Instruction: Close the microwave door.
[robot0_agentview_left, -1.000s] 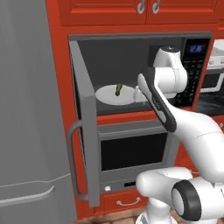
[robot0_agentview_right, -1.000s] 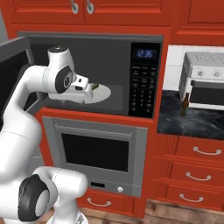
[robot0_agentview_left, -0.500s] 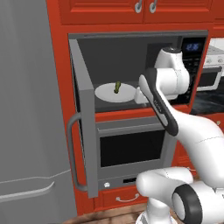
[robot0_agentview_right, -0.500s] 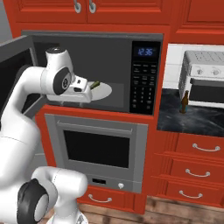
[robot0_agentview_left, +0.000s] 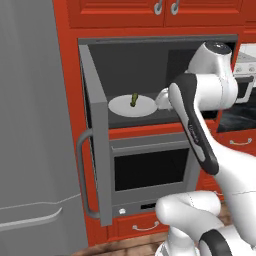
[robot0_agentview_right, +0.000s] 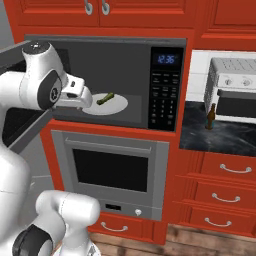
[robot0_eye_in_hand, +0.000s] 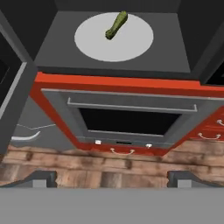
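Note:
The microwave door (robot0_agentview_left: 97, 150) stands wide open, swung out to the left and seen nearly edge-on, with its vertical bar handle (robot0_agentview_left: 82, 175) on the outer side. The microwave (robot0_agentview_right: 125, 85) shows its dark cavity, a white plate (robot0_agentview_left: 132, 106) with a small green vegetable (robot0_agentview_left: 134, 99) on it, and a keypad (robot0_agentview_right: 164, 97) with blue digits. My gripper (robot0_agentview_left: 161, 99) hovers at the cavity mouth, right of the door and not touching it. In the hand view the gripper (robot0_eye_in_hand: 113, 177) is open with nothing between its fingertips (robot0_eye_in_hand: 40, 178), and the door's frame (robot0_eye_in_hand: 13, 94) runs down the left.
A grey oven (robot0_agentview_left: 150, 170) with a horizontal handle (robot0_eye_in_hand: 131, 107) sits below the microwave. The tall grey fridge (robot0_agentview_left: 35, 125) stands just left of the open door. Right of the microwave, a dark counter (robot0_agentview_right: 220, 137) holds a toaster oven (robot0_agentview_right: 232, 90) and a small bottle (robot0_agentview_right: 211, 117).
My hand has drawn back out of the cavity, away from the microwave. The door stands about where it was.

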